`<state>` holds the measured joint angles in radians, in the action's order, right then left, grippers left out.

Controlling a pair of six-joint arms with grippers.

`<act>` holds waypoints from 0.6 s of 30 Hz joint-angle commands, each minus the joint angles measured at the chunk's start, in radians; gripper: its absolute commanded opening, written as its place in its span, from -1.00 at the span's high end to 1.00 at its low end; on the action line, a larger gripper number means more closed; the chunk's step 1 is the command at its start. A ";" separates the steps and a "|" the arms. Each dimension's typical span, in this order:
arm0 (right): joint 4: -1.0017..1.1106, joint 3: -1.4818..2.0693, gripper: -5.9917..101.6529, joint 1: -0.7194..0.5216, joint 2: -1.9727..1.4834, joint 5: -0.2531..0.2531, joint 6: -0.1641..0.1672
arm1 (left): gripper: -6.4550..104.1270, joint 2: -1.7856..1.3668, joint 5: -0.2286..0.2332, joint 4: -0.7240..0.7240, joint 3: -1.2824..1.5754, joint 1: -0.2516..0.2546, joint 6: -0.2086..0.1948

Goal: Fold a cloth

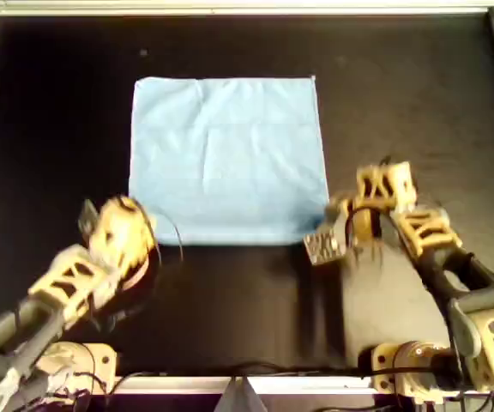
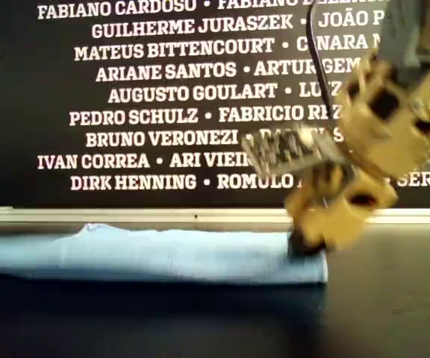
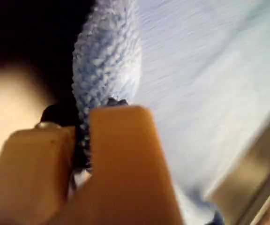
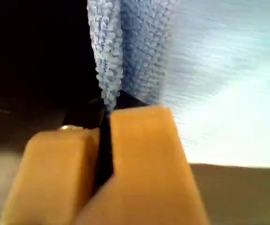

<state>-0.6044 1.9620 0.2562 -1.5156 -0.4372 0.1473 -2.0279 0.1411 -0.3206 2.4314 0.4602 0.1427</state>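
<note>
here both grippers pinch the near corners of the cloth (image 1: 228, 160)

in the left wrist view the left gripper (image 3: 81, 129) has its jaws closed on a bunched fold of the light-blue fabric; in the right wrist view the right gripper (image 4: 104, 126) is closed the same way on a raised fold; in the overhead view the left gripper (image 1: 137, 238) is at the cloth's bottom-left corner and the right gripper (image 1: 326, 225) at its bottom-right corner; the cloth lies spread and nearly square on the black table (image 1: 50, 129), near the table's middle; in the exterior view it lies low and flat, with printed names on the dark wall (image 2: 163, 97) behind
</note>
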 commanded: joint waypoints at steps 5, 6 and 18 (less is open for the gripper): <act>0.005 -0.299 0.92 -0.009 0.025 0.005 -0.003 | 0.90 0.155 0.006 0.026 -0.328 -0.112 0.023; 0.005 -0.345 0.92 -0.009 0.049 0.005 -0.003 | 0.90 0.192 0.006 0.026 -0.379 -0.112 0.023; 0.006 -1.095 0.92 -0.012 0.637 -0.009 -0.002 | 0.90 0.759 0.012 0.026 -1.031 -0.118 0.023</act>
<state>-0.6044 1.0876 0.2500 -0.9281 -0.4357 0.1488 -1.3192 0.1442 -0.3206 1.5815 0.3712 0.1611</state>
